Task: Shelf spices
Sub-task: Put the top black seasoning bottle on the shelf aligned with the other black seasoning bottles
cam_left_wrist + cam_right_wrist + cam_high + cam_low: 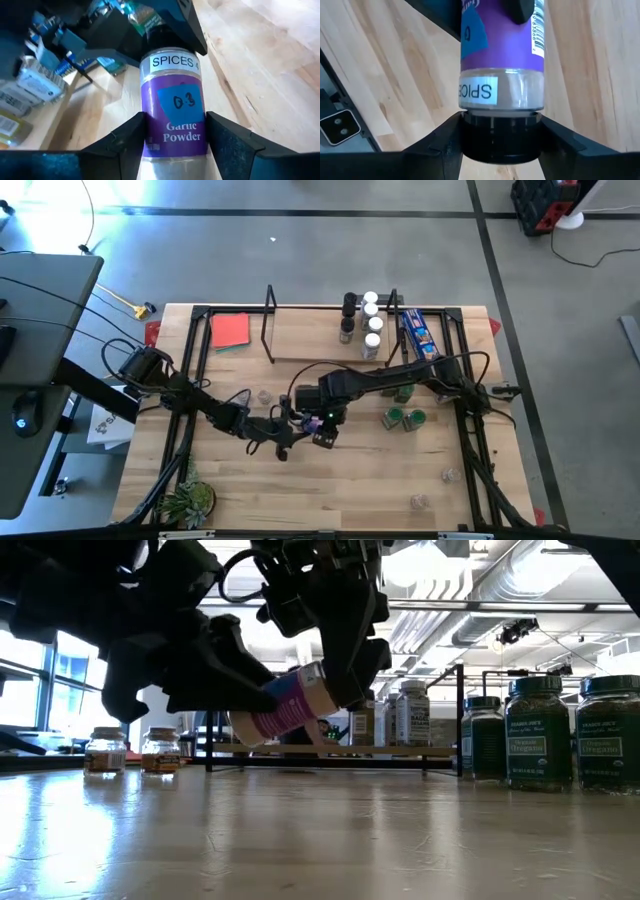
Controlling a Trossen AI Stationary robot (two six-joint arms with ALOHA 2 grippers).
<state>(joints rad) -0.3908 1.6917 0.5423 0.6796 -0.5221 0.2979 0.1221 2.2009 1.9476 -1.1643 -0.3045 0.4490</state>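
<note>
Both arms are gripping the garlic jar (175, 107) midair: left gripper (175, 137) should be holding until right gripper (500, 137) is clamping the lid squarely

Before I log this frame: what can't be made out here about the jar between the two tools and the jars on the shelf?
- Garlic powder jar: its base is cut off by the left wrist view's bottom edge, between the left tool fingers.
- Its black lid: the top is hidden by the right tool in the left wrist view.
- Shelf jars: labels too small in the high view; partly hidden by the arms in the low view.
</note>
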